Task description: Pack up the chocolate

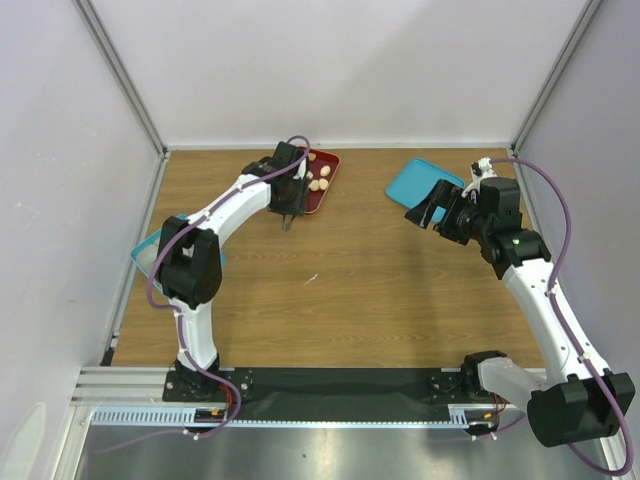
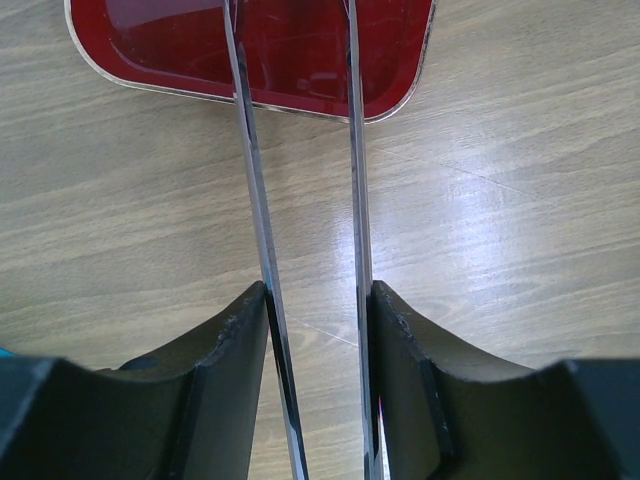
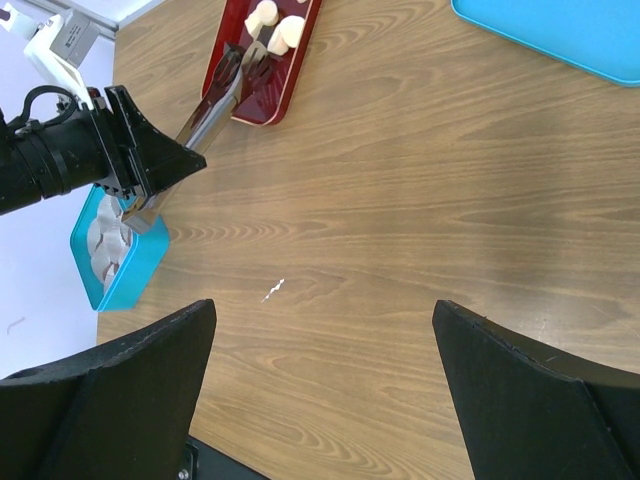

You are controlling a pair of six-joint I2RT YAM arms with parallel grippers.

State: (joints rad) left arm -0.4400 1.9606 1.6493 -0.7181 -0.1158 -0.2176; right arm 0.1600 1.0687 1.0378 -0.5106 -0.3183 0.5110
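Chocolate pieces [image 1: 318, 180], the pale ones plainly visible, lie in the red tray [image 1: 318, 205] at upper centre of the overhead view. In the right wrist view they sit at the top edge of the frame [image 3: 275, 25].

Metal tongs [image 3: 215, 105] reach into the near end of that tray. Their tips are close to the pale pieces, but whether they pinch one cannot be told.

The left gripper [image 2: 315, 300] has its fingers [image 2: 230, 340] pressed against the two blades of the tongs, squeezing them to a narrow gap.

At left centre of the overhead view, a teal box [image 1: 145, 255] sits partly under the left arm. A flat teal lid [image 1: 415, 180] lies at upper right.

Just beside that lid, the right gripper [image 1: 430, 212] hangs over the wooden table [image 1: 350, 300]. Its jaws are spread wide and hold nothing.

A small white scrap [image 3: 273, 291] lies on the bare wood mid-table.
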